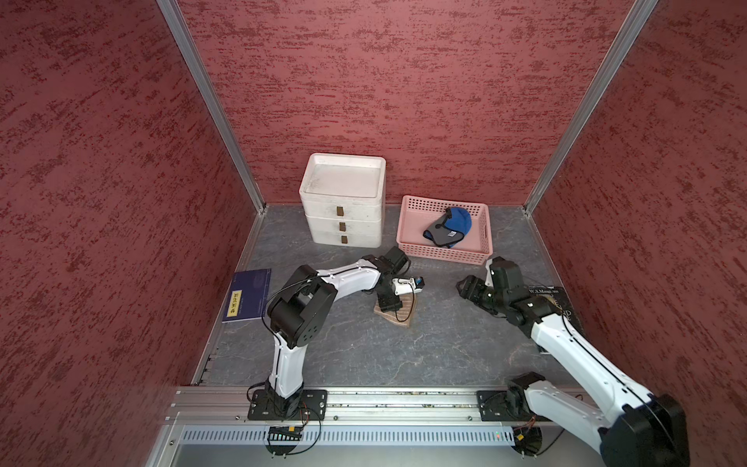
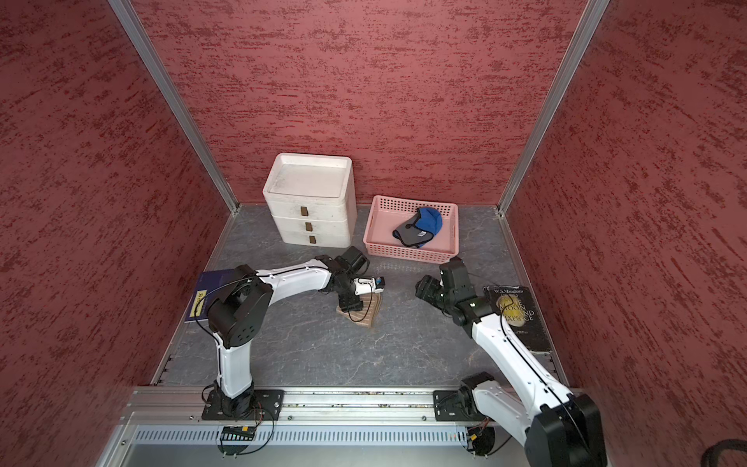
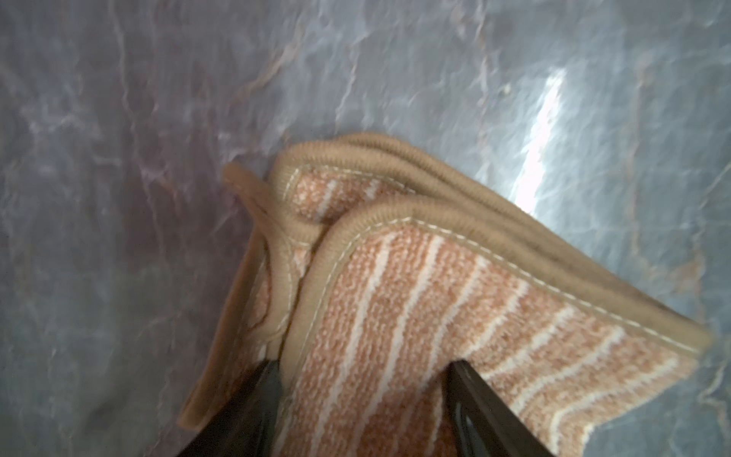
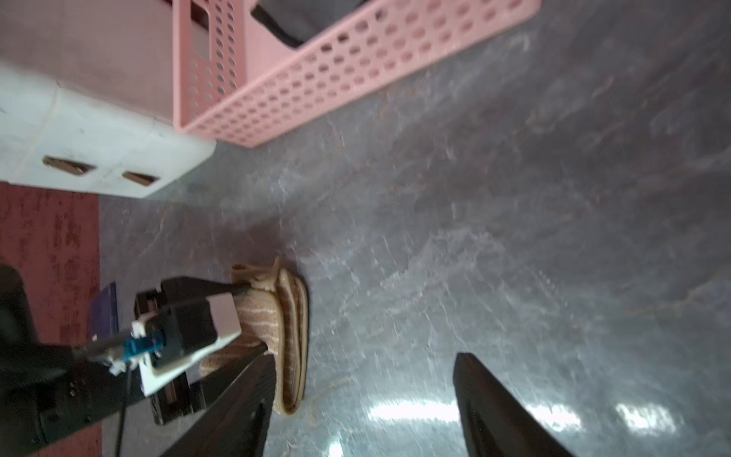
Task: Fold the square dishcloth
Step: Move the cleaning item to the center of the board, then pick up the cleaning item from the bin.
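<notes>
The square terry dishcloth (image 3: 435,296), orange with thin white stripes and rounded tan piping, lies folded in soft stacked layers mid-table on the glossy grey marbled tabletop (image 1: 364,351). The left gripper (image 3: 366,376) stands wide, its tips touching the top layer. The right gripper (image 4: 366,358) gapes wide over bare surface, apart from the cloth

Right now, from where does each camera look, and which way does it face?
Top views: high over the front rail, facing down toward the back wall; left gripper and right gripper show.
Left wrist: above the dishcloth, facing down; its open fingertips show.
Right wrist: facing across the table toward the dishcloth and pink basket; own open fingertips show.
Shared: all show the dishcloth.
</notes>
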You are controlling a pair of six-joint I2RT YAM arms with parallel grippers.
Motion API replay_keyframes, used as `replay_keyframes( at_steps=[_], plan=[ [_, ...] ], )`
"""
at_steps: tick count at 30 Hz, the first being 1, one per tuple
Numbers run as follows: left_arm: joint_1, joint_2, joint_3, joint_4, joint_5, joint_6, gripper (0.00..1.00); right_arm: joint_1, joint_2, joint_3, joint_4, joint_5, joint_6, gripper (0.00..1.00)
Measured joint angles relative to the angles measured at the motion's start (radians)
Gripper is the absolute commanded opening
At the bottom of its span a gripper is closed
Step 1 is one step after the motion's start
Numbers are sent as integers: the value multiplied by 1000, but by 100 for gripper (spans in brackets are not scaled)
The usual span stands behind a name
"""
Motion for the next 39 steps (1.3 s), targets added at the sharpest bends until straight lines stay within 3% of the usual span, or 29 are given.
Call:
replay_keyframes(
  at_steps=[7, 10, 17, 27, 39],
  plan=[
    [292, -137, -163, -14, -68, 101, 69, -25, 323, 390, -14, 87, -77, 81],
    [366, -150, -172, -34, -84, 118, 71, -29, 468, 531, -16, 122, -103, 84],
    [378, -204, -136, -145, 38, 80, 100, -50, 857, 861, -52, 187, -141, 89],
    [377, -290, 25, -240, 237, -19, 100, -97, 1209, 1194, -138, 216, -198, 85],
    [370, -260, 23, -271, 302, -51, 100, -114, 1369, 1352, -209, 212, -231, 57]
  ],
)
